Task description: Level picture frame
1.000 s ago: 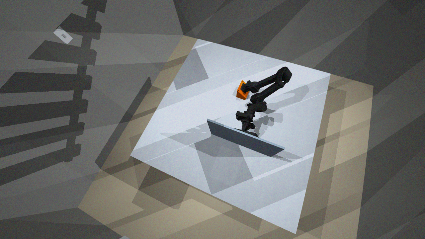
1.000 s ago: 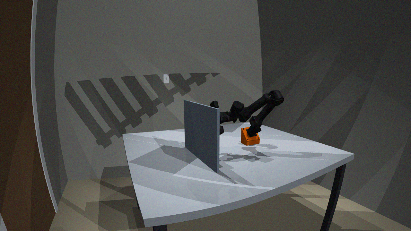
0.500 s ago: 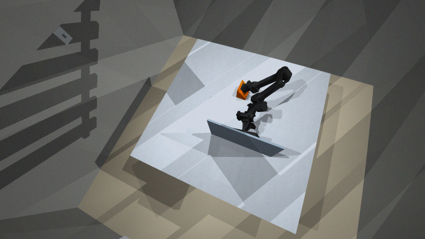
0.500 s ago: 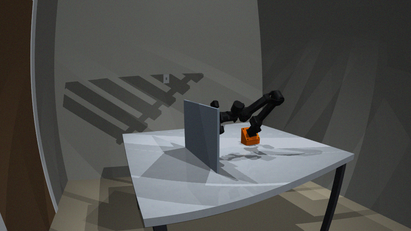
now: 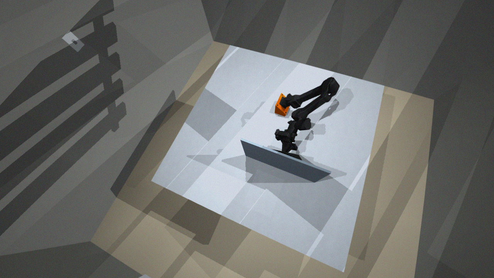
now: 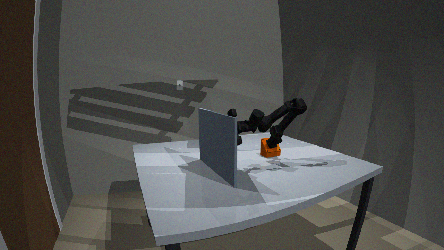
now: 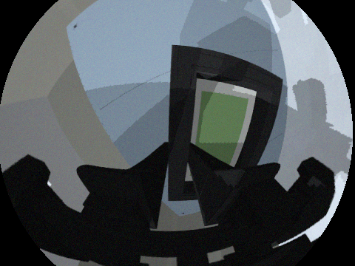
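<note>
The pale grey tabletop [image 5: 214, 186] [image 6: 167, 220] carries the arm's orange base [image 5: 279, 110] [image 6: 270, 153] and an upright blue-grey panel [image 5: 286, 165] [image 6: 217, 146]

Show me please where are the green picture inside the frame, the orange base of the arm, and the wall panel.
Green picture [image 7: 223, 117]: wrist view, its middle.
Orange base [image 5: 278, 111] [image 6: 273, 153]: top and exterior views, its front face.
Wall panel [image 5: 276, 160] [image 6: 217, 146] [image 7: 122, 55]: all views; back face, then front.
</note>
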You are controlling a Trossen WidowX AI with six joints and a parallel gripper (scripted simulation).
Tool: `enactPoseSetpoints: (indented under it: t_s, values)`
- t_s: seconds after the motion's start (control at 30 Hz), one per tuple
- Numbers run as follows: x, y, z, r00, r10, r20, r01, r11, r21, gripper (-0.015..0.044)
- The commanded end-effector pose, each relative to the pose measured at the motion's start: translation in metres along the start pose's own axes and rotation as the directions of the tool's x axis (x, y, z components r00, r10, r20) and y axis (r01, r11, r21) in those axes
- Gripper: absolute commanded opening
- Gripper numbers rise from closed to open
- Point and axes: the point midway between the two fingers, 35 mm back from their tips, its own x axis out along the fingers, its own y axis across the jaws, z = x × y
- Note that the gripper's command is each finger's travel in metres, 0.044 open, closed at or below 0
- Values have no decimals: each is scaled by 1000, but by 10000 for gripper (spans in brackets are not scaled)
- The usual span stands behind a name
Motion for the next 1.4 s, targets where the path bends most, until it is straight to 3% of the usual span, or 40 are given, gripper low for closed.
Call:
enactPoseSetpoints:
  t_s: [0.0,1.1,1.37]
  values:
    - [1,1,-2,1000,10,-6,-10,1000,-4,0]
    - [1,-5,-2,1000,2,-5,-2,1000,-5,0]
    - [1,-5,-2,1000,2,-5,-2,997,-83,0]
